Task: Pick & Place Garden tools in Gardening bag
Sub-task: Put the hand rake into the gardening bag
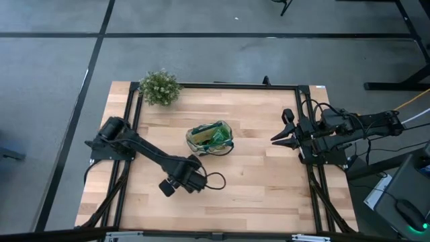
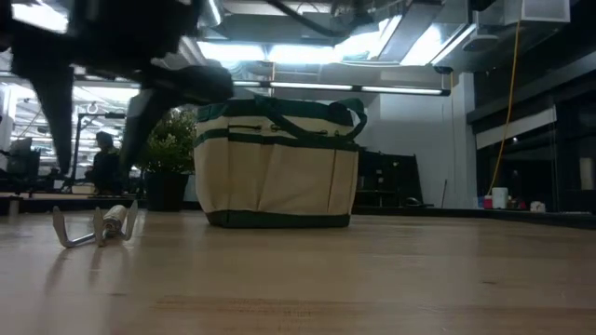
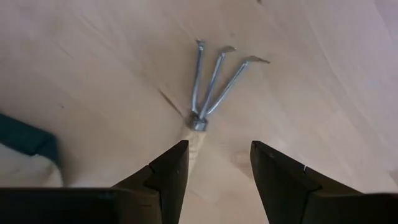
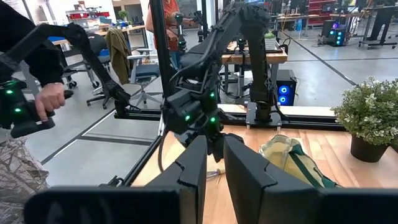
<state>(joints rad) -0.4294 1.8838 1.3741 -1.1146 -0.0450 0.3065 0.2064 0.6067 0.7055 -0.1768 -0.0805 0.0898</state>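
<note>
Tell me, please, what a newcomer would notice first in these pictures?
Probably the beige gardening bag with green trim at the table's middle, with the potted plant at the far edge behind it. Next, the left tool, fingers open above the small metal-tined rake lying flat on the wood near the bag. The right tool waits at the right edge.

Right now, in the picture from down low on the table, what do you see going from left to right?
Mini rake lying on the table → potted plant farther back → gardening bag.
</note>
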